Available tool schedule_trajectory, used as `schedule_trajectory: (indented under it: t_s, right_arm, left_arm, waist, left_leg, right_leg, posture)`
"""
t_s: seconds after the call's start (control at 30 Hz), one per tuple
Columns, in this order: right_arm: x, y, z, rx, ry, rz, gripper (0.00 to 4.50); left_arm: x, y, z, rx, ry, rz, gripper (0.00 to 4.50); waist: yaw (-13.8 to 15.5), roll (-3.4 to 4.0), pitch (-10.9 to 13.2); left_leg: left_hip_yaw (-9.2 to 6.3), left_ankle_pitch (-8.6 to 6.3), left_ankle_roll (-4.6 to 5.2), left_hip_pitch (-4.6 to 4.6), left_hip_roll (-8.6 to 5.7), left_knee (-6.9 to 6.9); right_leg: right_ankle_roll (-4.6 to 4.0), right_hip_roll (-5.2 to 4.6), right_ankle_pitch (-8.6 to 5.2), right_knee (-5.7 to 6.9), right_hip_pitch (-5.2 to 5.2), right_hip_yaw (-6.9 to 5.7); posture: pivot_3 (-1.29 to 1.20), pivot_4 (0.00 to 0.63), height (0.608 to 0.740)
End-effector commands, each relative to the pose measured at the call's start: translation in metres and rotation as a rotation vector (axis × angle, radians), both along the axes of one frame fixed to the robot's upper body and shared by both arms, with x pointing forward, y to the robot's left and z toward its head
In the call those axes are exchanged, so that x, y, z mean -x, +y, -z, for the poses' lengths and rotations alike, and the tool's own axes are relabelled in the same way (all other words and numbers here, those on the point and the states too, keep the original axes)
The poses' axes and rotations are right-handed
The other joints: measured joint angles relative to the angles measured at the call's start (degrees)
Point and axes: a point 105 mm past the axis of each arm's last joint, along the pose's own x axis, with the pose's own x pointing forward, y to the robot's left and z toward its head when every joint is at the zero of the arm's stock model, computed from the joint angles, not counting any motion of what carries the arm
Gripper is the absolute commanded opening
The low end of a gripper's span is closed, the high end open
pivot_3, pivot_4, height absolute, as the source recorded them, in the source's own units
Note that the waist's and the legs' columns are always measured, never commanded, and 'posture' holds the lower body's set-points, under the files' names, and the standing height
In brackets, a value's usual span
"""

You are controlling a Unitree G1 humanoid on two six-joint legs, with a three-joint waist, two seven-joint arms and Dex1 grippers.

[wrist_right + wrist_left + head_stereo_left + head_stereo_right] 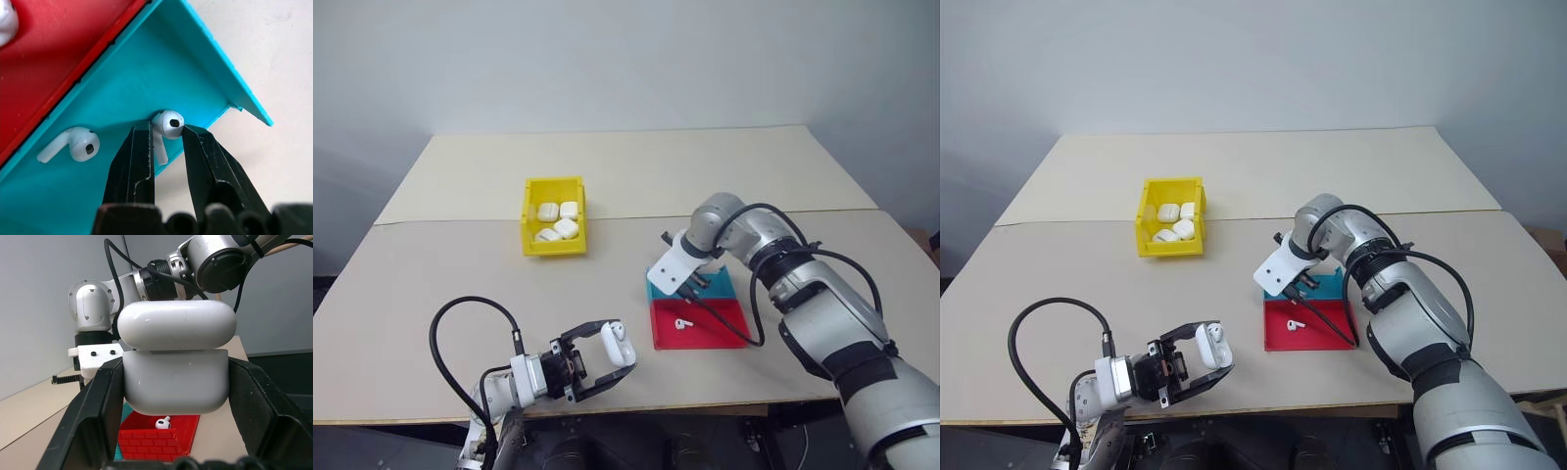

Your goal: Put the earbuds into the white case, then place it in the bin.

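While right gripper [166,134] pinches one earbud [168,125] inside teal tray [137,78], second earbud [73,145] lies beside it. Left gripper [612,354] is clamped on white case [619,343], lid ajar. Yellow bin [534,245] sits well apart on surface [431,274].

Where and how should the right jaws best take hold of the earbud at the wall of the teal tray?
Grip the earbud at its stem just under the round head, coming from above as the right gripper does now. The stem's end is at the teal tray wall, so probably only the stem's sides leave room for the jaws, which already straddle it.
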Motion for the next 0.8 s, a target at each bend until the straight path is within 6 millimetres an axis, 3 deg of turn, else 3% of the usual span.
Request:
schedule_trajectory:
  t_s: [0.03,0.13,0.23,0.33,0.37,0.47,0.6,0.8]
  right_arm:
    - [-0.001,0.003,-0.026,-0.110,-0.023,0.029,0.89]
    - [0.001,0.002,-0.055,-0.284,-0.045,0.104,0.89]
    - [0.008,-0.002,-0.095,-0.577,-0.060,0.232,0.89]
    - [0.026,-0.011,-0.146,-1.036,-0.013,0.384,0.89]
    - [0.032,-0.015,-0.155,-1.125,0.006,0.424,0.89]
    - [0.071,-0.037,-0.189,-1.536,0.115,0.447,0.89]
    - [0.117,-0.055,-0.199,-1.825,0.236,0.413,0.89]
    - [0.171,-0.055,-0.193,-1.999,0.466,0.237,0.89]
  left_arm:
    - [-0.001,0.002,-0.006,0.012,-0.038,-0.005,2.84]
    - [-0.006,0.003,-0.012,0.033,-0.042,-0.013,2.84]
    - [-0.016,-0.001,-0.029,0.100,-0.045,-0.030,2.84]
    - [-0.027,-0.008,-0.049,0.171,-0.026,-0.026,2.84]
    - [-0.029,-0.009,-0.053,0.182,-0.019,-0.024,2.84]
    - [-0.036,-0.022,-0.069,0.220,0.042,0.016,2.84]
    - [-0.044,-0.034,-0.091,0.265,0.075,0.100,2.84]
    - [-0.051,-0.050,-0.115,0.287,0.056,0.234,2.84]
  waist:
    - [0.04,0.00,0.00]
    - [0.19,0.00,0.00]
    - [0.58,0.00,0.00]
    - [0.85,-0.01,0.00]
    - [1.01,-0.01,0.00]
    - [1.38,-0.01,0.00]
    - [1.75,-0.01,0.00]
    - [1.51,-0.01,0.00]
  left_leg:
    - [0.00,0.00,0.00,-0.02,0.00,0.00]
    - [0.00,0.00,0.00,-0.04,0.00,0.00]
    - [-0.05,0.00,0.00,-0.06,0.00,0.02]
    - [-0.11,0.00,0.00,-0.08,0.00,0.04]
    - [-0.12,0.00,0.00,-0.08,0.00,0.04]
    - [-0.20,0.00,0.00,-0.12,-0.01,0.02]
    - [-0.33,-0.01,0.01,-0.13,-0.05,0.02]
    - [-0.43,0.00,0.01,-0.09,-0.09,-0.02]
  right_leg:
    - [0.00,0.00,0.00,-0.01,-0.02,0.00]
    - [0.00,0.00,0.00,-0.04,-0.01,0.00]
    - [0.00,-0.02,0.00,-0.05,0.02,-0.07]
    - [-0.01,-0.03,0.02,-0.04,0.04,-0.10]
    - [-0.01,-0.03,0.02,-0.03,0.03,-0.10]
    - [-0.01,-0.02,0.02,-0.05,0.05,-0.16]
    - [-0.01,-0.02,0.01,-0.08,0.12,-0.22]
    - [-0.01,0.06,0.00,-0.07,0.18,-0.22]
  posture:
    - [0.00,0.150,0.740]
    - [0.00,0.150,0.740]
    - [0.00,0.150,0.740]
    - [0.00,0.150,0.740]
    - [0.00,0.150,0.740]
    - [0.00,0.150,0.740]
    - [0.00,0.150,0.740]
    - [0.00,0.150,0.740]
